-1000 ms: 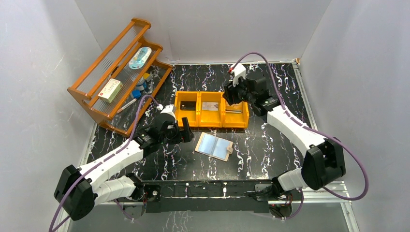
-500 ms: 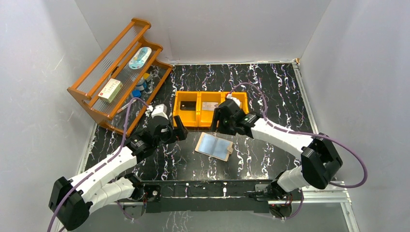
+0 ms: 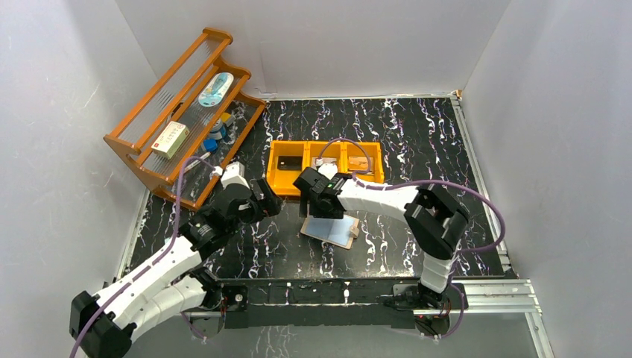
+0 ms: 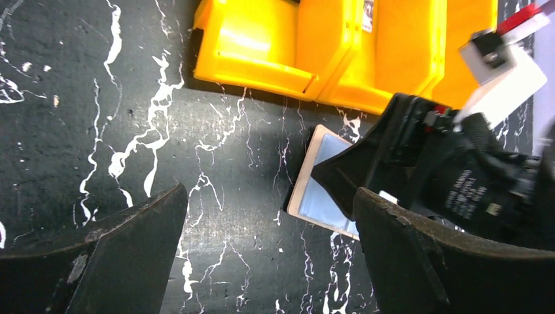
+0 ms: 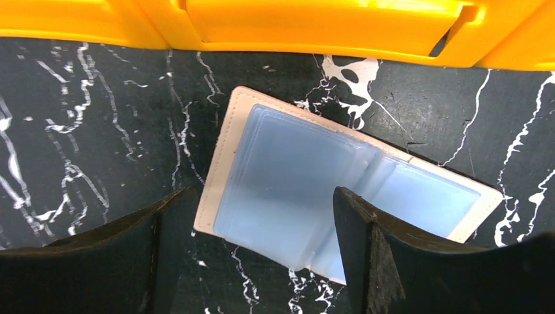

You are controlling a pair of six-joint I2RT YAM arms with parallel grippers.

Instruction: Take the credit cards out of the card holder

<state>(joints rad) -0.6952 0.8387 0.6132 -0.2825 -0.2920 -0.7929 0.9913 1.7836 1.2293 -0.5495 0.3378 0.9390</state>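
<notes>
**Status: card holder open on the table, both claws apart**

The card holder (image 3: pixel 333 230) (image 5: pixel 327 196) (image 4: pixel 313 191) is lying open and flat on the table (image 3: pixel 417 134), with its blue sleeve panels facing up. It is sitting just in front of the front wall of the tray (image 3: pixel 271 168) (image 5: pixel 314 26) (image 4: pixel 281 46), apart from it and turned at a slight angle to it. Its small tab (image 3: pixel 355 233) is showing at the right-hand edge in the top view.

The right gripper (image 3: pixel 325 212) (image 5: pixel 263 193) is hanging directly over the holder and pointing down. Its jaws are standing apart and holding nothing. In the right wrist view one finger (image 5: pixel 131 255) is lying outside the beige left edge of the holder, and the other finger (image 5: pixel 419 255) is lying over the fold between the two panels. Whether the tips are touching the holder cannot be told.

The left gripper (image 3: pixel 270 203) (image 4: pixel 269 193) is hovering over bare table to the left of the holder, near the tray's left front corner. Its jaws are also standing apart and holding nothing. In the left wrist view the right gripper is covering most of the holder, leaving only its left part showing.

A flat item is lying in each of the tray's three compartments. A rack (image 3: pixel 186 112) is standing at the rear left, well apart from the holder.
</notes>
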